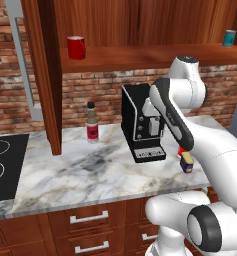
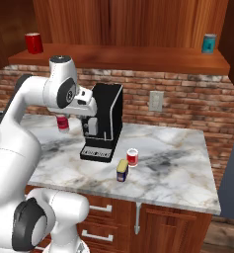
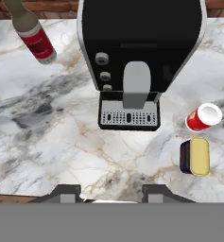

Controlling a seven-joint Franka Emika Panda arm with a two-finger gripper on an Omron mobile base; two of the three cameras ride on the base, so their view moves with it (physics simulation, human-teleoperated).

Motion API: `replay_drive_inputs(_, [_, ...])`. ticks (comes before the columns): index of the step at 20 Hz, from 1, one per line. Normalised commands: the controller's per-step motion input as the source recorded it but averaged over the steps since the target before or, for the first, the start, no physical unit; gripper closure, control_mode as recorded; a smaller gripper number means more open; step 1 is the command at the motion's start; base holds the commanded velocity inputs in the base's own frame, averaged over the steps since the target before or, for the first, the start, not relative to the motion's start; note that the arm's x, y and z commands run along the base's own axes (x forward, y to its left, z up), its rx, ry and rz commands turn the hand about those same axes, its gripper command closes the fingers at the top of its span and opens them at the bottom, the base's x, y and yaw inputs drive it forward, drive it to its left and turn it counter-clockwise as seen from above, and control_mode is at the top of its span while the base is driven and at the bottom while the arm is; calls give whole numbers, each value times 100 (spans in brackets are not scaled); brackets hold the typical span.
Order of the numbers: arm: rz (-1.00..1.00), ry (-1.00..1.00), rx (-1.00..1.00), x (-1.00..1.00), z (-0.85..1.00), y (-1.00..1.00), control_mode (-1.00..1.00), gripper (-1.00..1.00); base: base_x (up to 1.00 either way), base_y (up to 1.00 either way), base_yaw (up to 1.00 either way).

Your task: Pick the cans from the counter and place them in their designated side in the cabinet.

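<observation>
Cans wait side by side on the counter [image 2: 177,173]: red can [image 3: 203,117] upright, blue can [image 3: 195,156] close to it, both to the right of the coffee machine [image 3: 139,56]. Gripper [image 3: 106,193] hovers high, fingers spread, empty; both lie off to its right.

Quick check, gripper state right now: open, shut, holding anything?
Gripper: open and empty, fingertips apart above the counter, in front of the coffee machine; both cans sit untouched on the marble.
</observation>
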Motion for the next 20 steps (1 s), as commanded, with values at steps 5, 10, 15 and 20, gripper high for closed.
replay_drive_inputs(5, [0, -1, 0, -4, 0, 0, -100, -100, 0, 0, 0])
replay_drive_inputs(10, [0, 0, 0, -17, -3, -2, -100, -100, 0, 0, 0])
replay_drive_inputs(15, [0, 0, 0, -23, -14, -16, -100, -100, 0, 0, 0])
replay_drive_inputs(20, [0, 0, 0, -18, -21, -26, -100, -100, 0, 0, 0])
